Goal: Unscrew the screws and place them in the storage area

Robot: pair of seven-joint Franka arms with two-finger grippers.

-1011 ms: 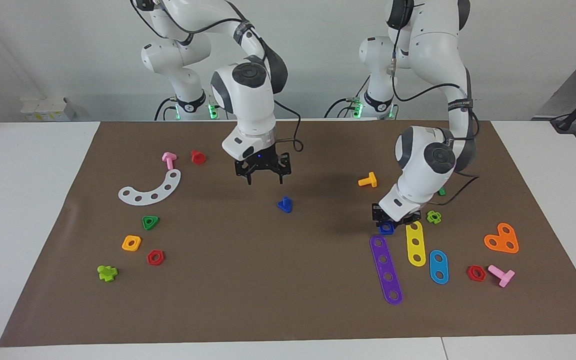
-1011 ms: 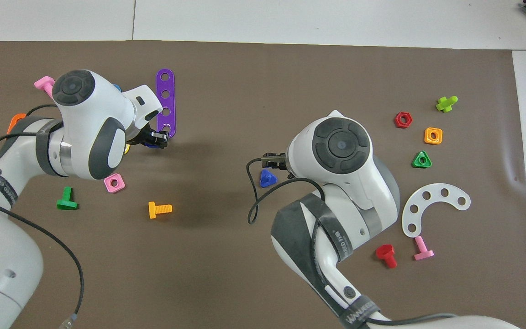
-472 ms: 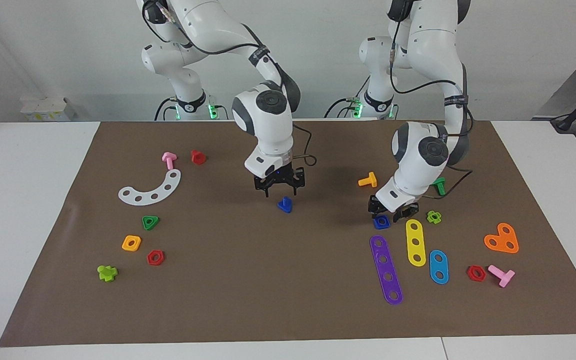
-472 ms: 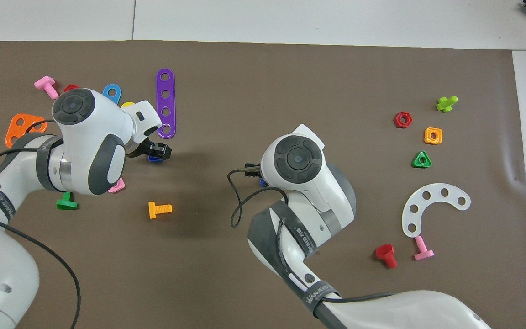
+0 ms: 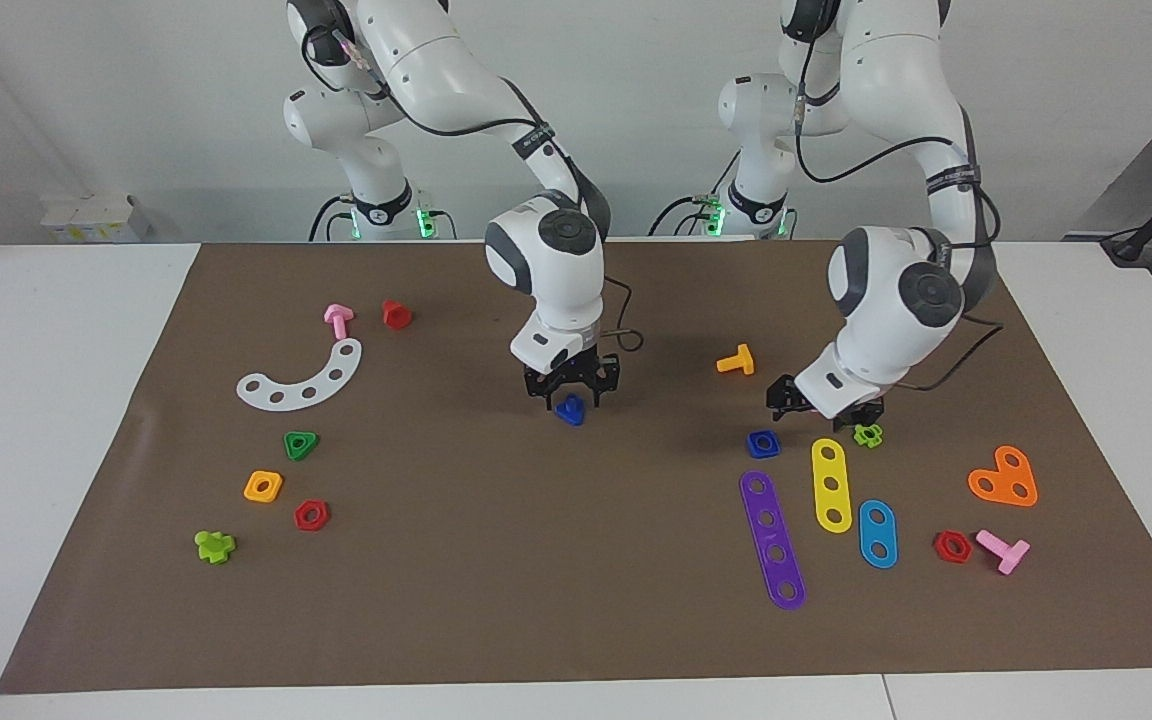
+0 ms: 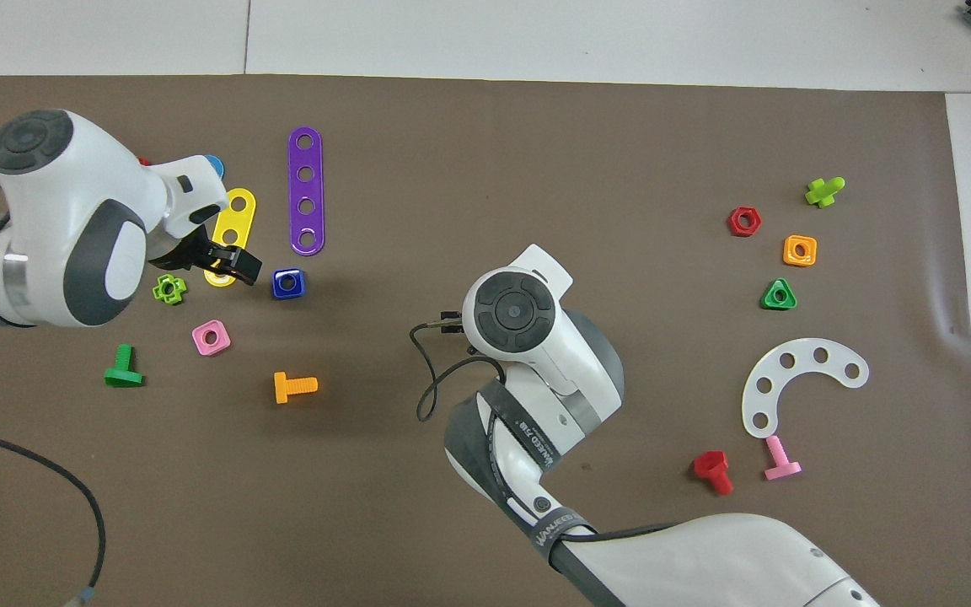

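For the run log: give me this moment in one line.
right gripper: open around blue screw | left gripper: open, empty, over yellow strip | storage area: no screw

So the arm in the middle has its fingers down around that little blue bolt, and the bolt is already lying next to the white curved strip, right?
Not quite. The blue bolt lies mid-mat, well apart from the white curved strip. The right gripper is down around it, as the facing view shows.
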